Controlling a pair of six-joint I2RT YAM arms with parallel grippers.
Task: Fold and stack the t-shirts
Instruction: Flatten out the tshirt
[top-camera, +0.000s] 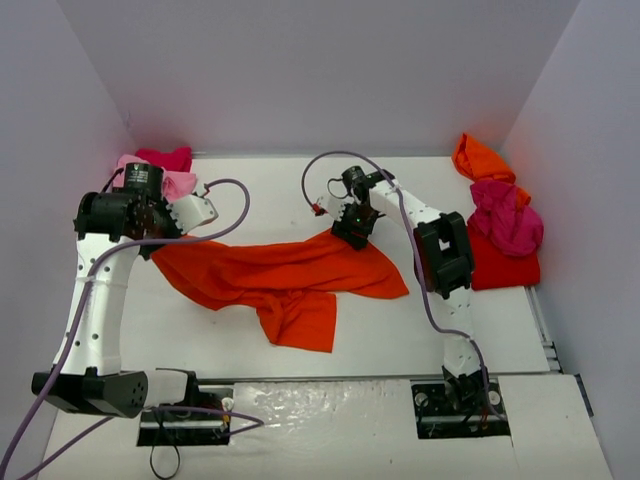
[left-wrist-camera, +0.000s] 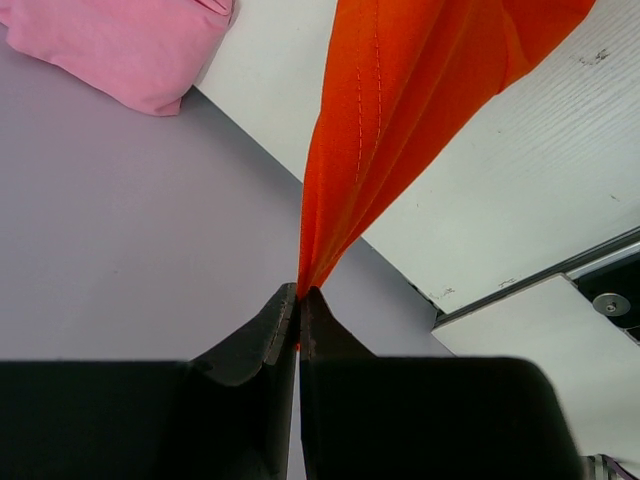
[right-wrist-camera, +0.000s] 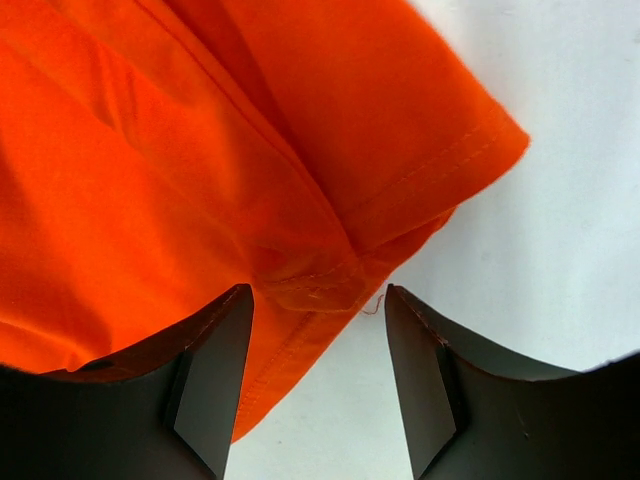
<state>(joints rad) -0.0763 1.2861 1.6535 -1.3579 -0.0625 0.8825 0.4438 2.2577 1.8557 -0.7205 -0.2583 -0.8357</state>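
As left hand (left-wrist-camera: 298, 293) pinches tee (left-wrist-camera: 400, 120), right (right-wrist-camera: 318, 292) gapes

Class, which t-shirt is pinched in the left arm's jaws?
The orange-red t-shirt, spread out in the middle; the pink ones and the right-hand pile lie bundled at the edges, untouched.

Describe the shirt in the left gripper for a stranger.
On the white table, look at the middle. The orange-red t-shirt sprawls there, one end pinched in the left gripper. The pink heap at back left and the mixed heap at right lie bunched.
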